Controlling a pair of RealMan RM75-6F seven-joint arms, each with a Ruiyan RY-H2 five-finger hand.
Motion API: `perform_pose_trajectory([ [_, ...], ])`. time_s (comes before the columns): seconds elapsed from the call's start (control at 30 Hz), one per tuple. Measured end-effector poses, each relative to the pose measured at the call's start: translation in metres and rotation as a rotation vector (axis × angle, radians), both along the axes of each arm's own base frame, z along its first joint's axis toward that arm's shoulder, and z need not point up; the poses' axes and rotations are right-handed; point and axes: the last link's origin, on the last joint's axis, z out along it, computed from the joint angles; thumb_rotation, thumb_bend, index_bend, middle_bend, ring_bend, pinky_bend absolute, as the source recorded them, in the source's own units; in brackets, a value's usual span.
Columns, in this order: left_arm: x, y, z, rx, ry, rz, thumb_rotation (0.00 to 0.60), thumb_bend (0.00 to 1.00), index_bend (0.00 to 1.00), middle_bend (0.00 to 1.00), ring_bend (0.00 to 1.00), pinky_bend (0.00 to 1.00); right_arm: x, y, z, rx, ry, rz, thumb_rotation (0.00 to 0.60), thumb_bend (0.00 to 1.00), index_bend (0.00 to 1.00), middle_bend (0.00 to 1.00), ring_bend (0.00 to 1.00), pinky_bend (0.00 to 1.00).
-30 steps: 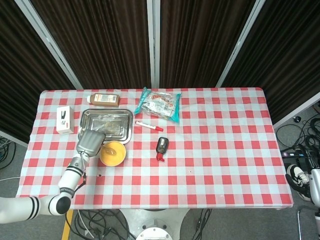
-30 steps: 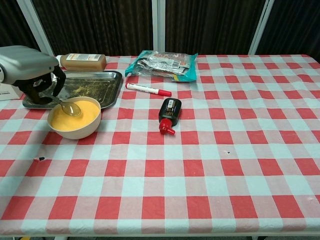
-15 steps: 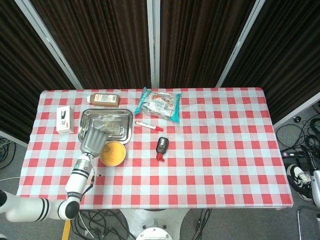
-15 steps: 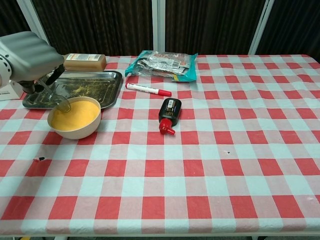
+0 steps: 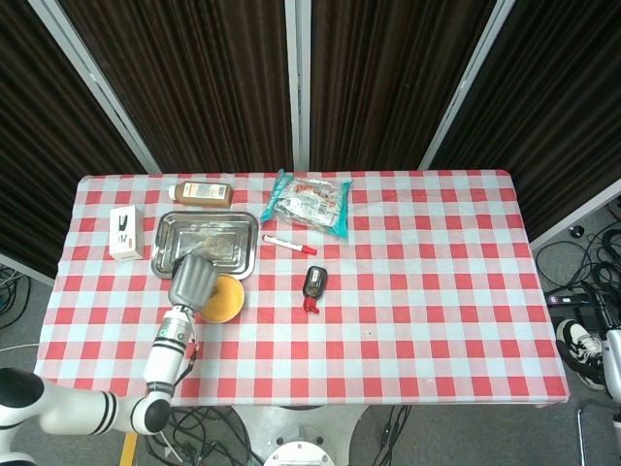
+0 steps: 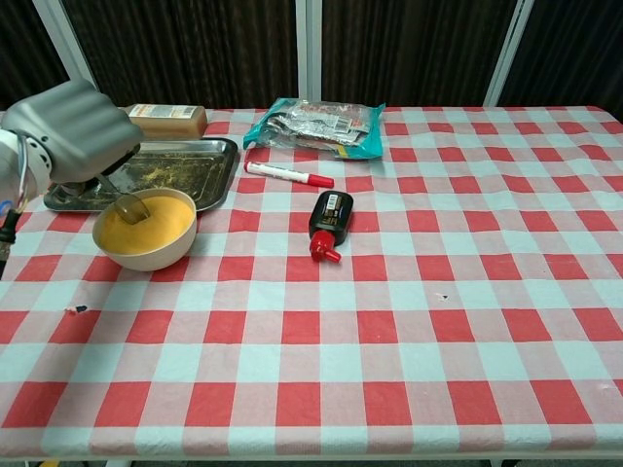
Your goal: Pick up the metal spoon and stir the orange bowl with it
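On the checked table (image 6: pixel 409 321) I count one of each thing. Far left lies a white box (image 5: pixel 122 232). My left hand (image 6: pixel 73 131) hovers over the orange bowl (image 6: pixel 146 230), fingers closed on the metal spoon (image 6: pixel 129 203), whose scoop sits in the bowl's left side. Behind are one steel tray (image 6: pixel 185 165) and one brown bottle (image 6: pixel 165 120). Rightward: one snack bag (image 6: pixel 316 125), one marker (image 6: pixel 287 174), one small black bottle (image 6: pixel 329 222). My right hand is out of sight.
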Motion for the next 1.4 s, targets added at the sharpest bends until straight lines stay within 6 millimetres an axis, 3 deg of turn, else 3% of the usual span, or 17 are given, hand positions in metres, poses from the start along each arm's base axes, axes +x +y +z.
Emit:
perform_pose_trajectory([
  [0.4,0.004,-0.005,-0.008,-0.111,-0.097,0.057,0.600,0.43,0.66,0.91,0.94,1.00,-0.002,0.002,0.000,-0.001,0.001,-0.005,0.600,0.18,0.07,0.25,0.06,0.20],
  [0.63,0.005,0.001,0.009,-0.099,-0.159,0.092,0.600,0.43,0.66,0.91,0.94,1.00,-0.002,0.001,0.000,0.000,0.000,-0.003,0.600,0.17,0.07,0.25,0.06,0.20],
  [0.83,0.006,0.006,0.017,-0.044,-0.093,0.056,0.600,0.44,0.66,0.91,0.94,1.00,-0.002,0.001,-0.001,0.001,-0.001,-0.004,0.600,0.17,0.07,0.25,0.06,0.20],
  [1.17,0.004,0.003,-0.008,-0.020,0.041,0.035,0.600,0.45,0.66,0.92,0.94,1.00,-0.005,0.002,0.000,-0.005,-0.002,-0.017,0.600,0.18,0.07,0.25,0.06,0.20],
  [1.4,0.005,-0.003,-0.015,-0.046,0.014,0.054,0.600,0.45,0.66,0.92,0.94,1.00,-0.005,0.002,0.000,-0.003,-0.011,-0.017,0.600,0.17,0.07,0.25,0.06,0.20],
])
